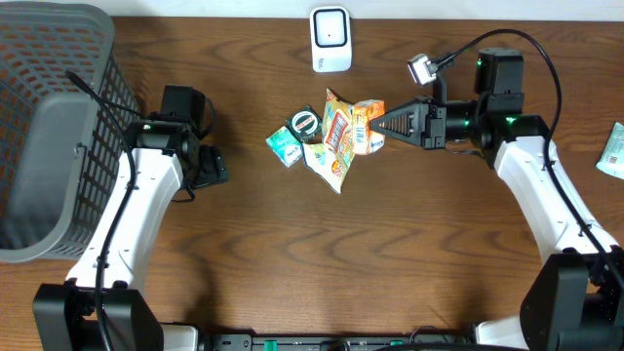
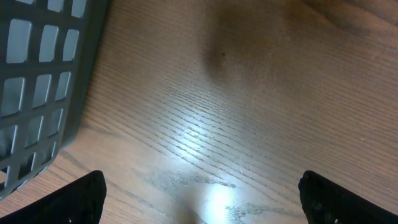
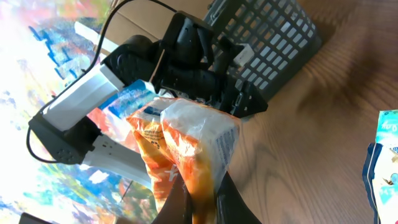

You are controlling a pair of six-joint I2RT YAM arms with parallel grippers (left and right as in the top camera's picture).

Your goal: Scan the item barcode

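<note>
Wooden table (image 1: 292, 273), where the right gripper (image 1: 380, 125) held a pouch (image 1: 363, 115) pinched shut, scanner (image 1: 331, 39) beyond it at the far edge; left gripper (image 2: 202, 194) gaped empty.

The right tool (image 3: 199, 200) pinches an orange-and-white snack packet (image 3: 193, 140) between its 2 fingers (image 3: 236, 205). Behind the packet stands the left arm (image 3: 118, 87), a grey basket (image 3: 277, 37) beyond. Right of the packet, a blue pouch (image 3: 385, 162) lies on the counter (image 3: 311, 162).
</note>
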